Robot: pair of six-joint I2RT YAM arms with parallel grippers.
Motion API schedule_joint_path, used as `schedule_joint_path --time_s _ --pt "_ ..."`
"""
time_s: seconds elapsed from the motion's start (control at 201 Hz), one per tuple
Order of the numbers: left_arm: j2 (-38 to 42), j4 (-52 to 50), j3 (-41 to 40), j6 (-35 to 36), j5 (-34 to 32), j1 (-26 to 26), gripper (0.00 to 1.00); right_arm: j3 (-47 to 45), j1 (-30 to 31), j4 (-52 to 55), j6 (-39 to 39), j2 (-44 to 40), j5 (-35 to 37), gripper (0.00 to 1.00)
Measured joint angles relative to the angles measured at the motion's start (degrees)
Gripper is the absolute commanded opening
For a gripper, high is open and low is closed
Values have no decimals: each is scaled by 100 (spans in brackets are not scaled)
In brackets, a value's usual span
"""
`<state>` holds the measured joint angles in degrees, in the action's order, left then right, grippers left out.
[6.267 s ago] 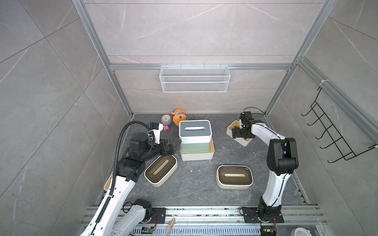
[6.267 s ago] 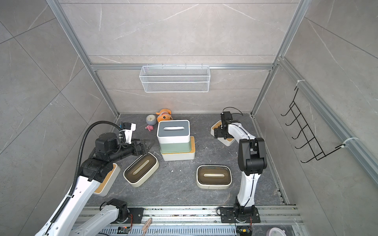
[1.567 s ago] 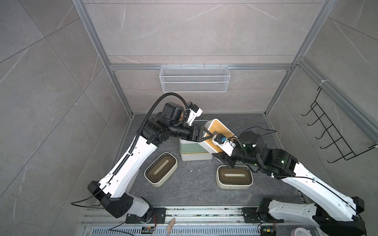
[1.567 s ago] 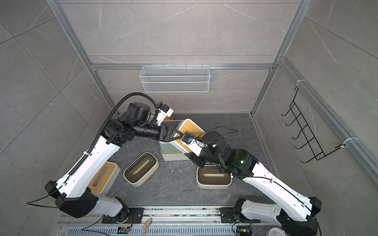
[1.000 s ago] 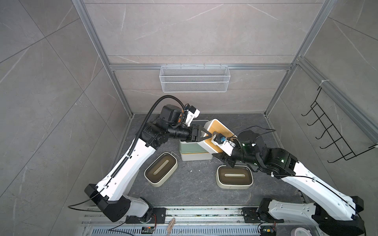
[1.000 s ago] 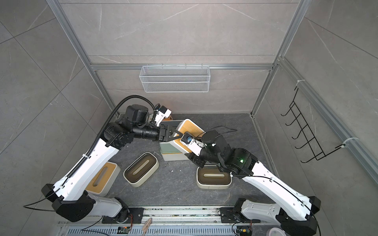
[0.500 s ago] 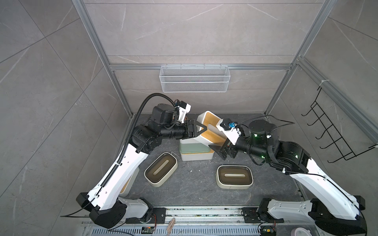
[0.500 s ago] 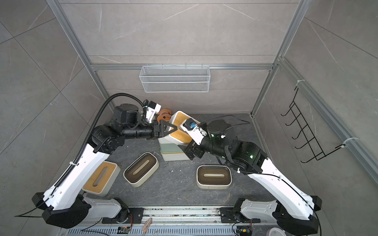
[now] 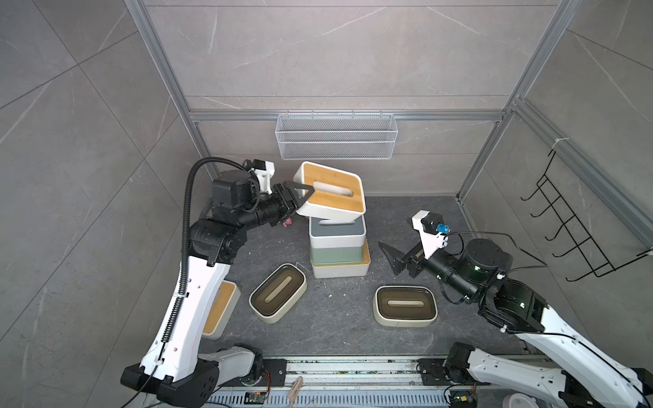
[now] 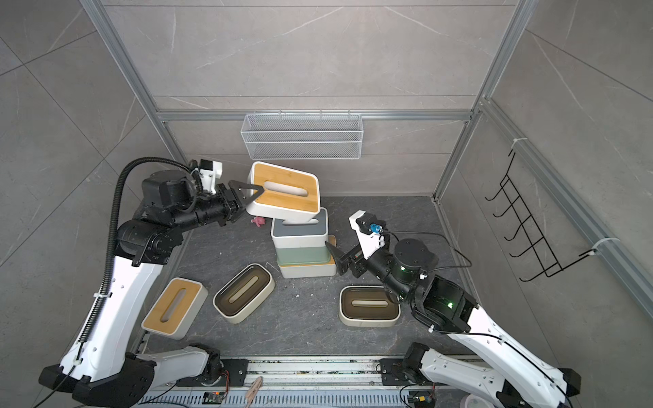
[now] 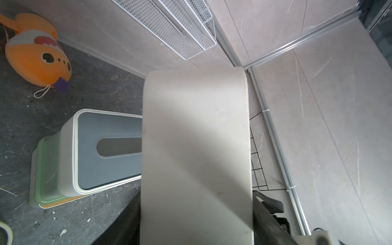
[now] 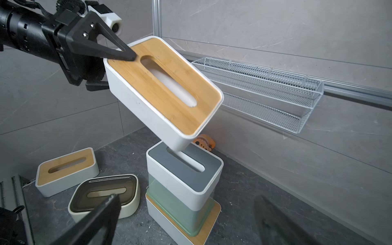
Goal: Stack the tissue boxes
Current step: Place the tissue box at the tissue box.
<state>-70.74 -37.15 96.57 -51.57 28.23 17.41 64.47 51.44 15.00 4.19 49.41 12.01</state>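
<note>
Bamboo-lidded white tissue box (image 9: 330, 192) tilted, clamped in left claw (image 9: 303, 200) over grey-lidded white box (image 9: 337, 233); right claw (image 9: 394, 261) wide apart, empty. Next: level, lower.

On the dark desk (image 9: 335, 328), a bamboo-lid box (image 10: 175, 307), two cream boxes (image 9: 278, 297) (image 9: 405, 305) and the stack's bottom box (image 9: 341, 271) are laid out; a fish toy (image 11: 38, 57) is tucked at the back.

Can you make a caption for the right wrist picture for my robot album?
Left gripper holds a tilted bamboo-lid box over the three-box stack.
</note>
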Motion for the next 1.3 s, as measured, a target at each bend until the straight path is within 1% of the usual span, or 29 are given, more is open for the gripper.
schedule_joint_path --time_s 0.055,0.15,0.229,0.424,0.523,0.693,0.808,0.942,1.216,1.296 --pt "42 155 -153 -144 160 -96 20 -258 -39 -326 -26 -20 -96 100" --pt "35 428 -404 -367 428 -105 20 -693 -144 -922 -129 -39 -278 100" --pt "4 645 -645 -557 625 -103 20 -1029 -439 -1283 -365 -81 -549 100" --pt "-184 1141 -1027 -944 846 -101 20 -2039 -1628 -2470 -1753 -264 -1434 100" --pt "-372 1305 -1036 -1049 951 -103 20 -2378 -1880 -2929 -2306 -229 -1862 100" --pt "-581 1429 -1078 -1115 992 -103 21 -2514 -2321 -3657 -3121 109 -2546 100" --pt "-601 1467 -1163 -1126 992 -103 21 -2507 -2496 -3762 -3526 282 -2629 100" --pt "-614 1569 -1381 -1147 1025 -103 21 -2507 -2544 -3775 -3897 374 -2640 100" --pt "-691 1707 -1797 -1178 1073 -103 22 -2417 -2544 -3657 -4175 531 -2640 99" --pt "-691 1735 -1875 -1187 1095 -103 25 -2371 -2544 -3576 -4221 588 -2664 99"
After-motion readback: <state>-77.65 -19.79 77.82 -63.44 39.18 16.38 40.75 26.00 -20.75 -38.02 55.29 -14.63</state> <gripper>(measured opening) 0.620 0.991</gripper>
